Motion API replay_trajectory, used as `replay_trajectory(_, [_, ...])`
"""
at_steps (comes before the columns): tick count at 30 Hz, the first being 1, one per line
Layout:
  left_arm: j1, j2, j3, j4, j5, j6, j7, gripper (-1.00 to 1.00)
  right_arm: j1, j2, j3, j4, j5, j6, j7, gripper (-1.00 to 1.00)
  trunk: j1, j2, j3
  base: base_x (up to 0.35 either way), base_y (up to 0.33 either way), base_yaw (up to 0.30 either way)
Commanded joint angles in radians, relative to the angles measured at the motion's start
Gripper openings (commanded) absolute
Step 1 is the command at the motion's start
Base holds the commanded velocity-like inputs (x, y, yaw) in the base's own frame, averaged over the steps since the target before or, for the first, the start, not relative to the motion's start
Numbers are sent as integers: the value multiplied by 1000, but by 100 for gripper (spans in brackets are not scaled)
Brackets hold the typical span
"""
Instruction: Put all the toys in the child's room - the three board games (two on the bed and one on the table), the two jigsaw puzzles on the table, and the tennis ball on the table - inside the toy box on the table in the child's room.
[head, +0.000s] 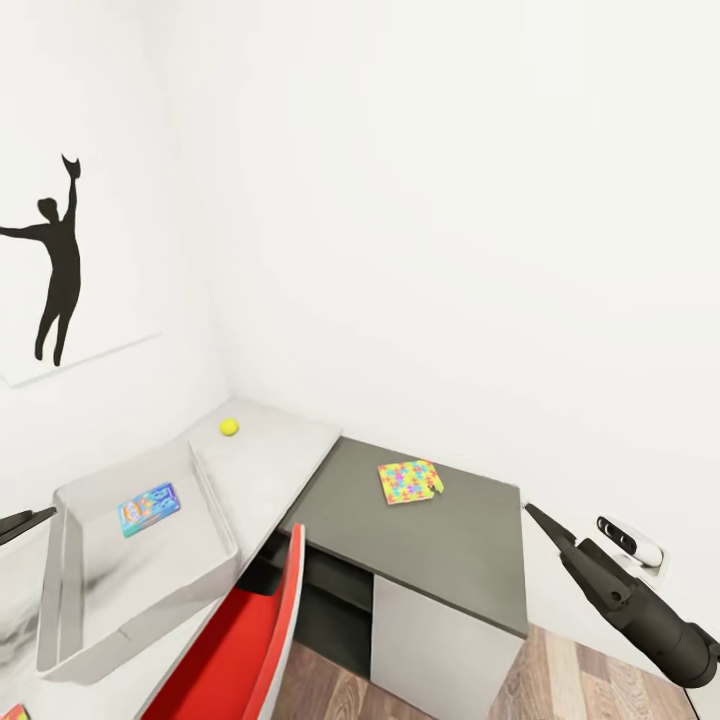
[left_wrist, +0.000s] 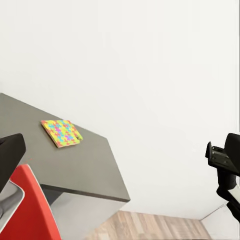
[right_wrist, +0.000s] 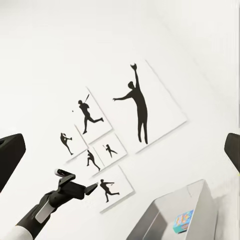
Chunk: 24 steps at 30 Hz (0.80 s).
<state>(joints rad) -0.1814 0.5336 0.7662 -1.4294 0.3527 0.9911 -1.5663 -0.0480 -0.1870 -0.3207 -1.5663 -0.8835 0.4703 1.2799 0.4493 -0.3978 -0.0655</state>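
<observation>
The light grey toy box (head: 215, 520) stands on the pale table (head: 275, 455) at the left, with a blue and orange board game (head: 150, 508) lying flat inside it. A yellow tennis ball (head: 229, 427) rests on the table beyond the box, near the wall corner. A bright jigsaw puzzle (head: 410, 481) (left_wrist: 61, 133) lies on a dark grey cabinet top (head: 450, 540) to the right. My left gripper (head: 22, 522) hovers open at the box's left side. My right gripper (head: 548, 528) hangs open in the air right of the cabinet, holding nothing.
A red chair back (head: 250, 630) rises in front of the table, between box and cabinet. A colourful corner (head: 12, 712) peeks in at the bottom left. Black silhouette pictures (right_wrist: 135, 100) hang on the left wall. Wood floor (head: 590, 680) lies right of the cabinet.
</observation>
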Motion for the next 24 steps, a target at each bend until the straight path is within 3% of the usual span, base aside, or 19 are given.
replay_trajectory(1, [0,0,0,0,-1,11,-5,100,-1,0,0,0,-4,10,2,100,1,-2,-1,0,0,-193])
replay_trajectory(14, [0,0,-1,0,-1,11,-5,100,-1,0,-1,0,-5,10,2,100,1,-2,19,0,-24,-193])
replay_trajectory(24, [0,0,-1,0,-1,9,-5,100,-1,-1,-1,-1,-5,10,2,100,1,-2,26,0,-211,-81])
